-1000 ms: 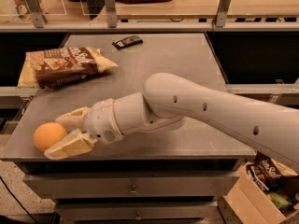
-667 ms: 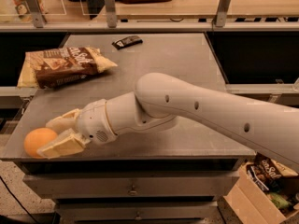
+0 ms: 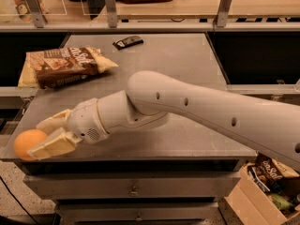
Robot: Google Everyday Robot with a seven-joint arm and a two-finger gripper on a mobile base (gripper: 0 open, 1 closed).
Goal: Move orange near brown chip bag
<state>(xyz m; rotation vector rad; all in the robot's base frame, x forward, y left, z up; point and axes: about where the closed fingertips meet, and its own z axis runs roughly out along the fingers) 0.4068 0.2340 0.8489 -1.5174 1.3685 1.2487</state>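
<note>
Orange [image 3: 23, 143] is the thing you want, and it sits at the front left corner of the bench [image 3: 187, 55], right by the edge. Your pincer [image 3: 38, 138] is there too, low over the bench top, with one cream finger behind the orange and one in front of it. Both fingers look like they touch the fruit, so I think the pincer is pinching the orange from two sides. That makes sense, because a round thing rolls away if you push it from one side only. The long white arm [image 3: 197, 107] reaches across the bench from the right to get to that far corner. The brown chip bag [image 3: 65, 67] lies flat at the back left of the bench, well apart from the orange, with bare bench between them. So the carrying part is not done yet. You would need to lift the orange a little, bring it back toward the bag, and set it down beside the bag, not on it. Watch the edge: a slip there could drop the orange to the floor. A small black wrapper [image 3: 128, 42] lies farther back, out of your way.
</note>
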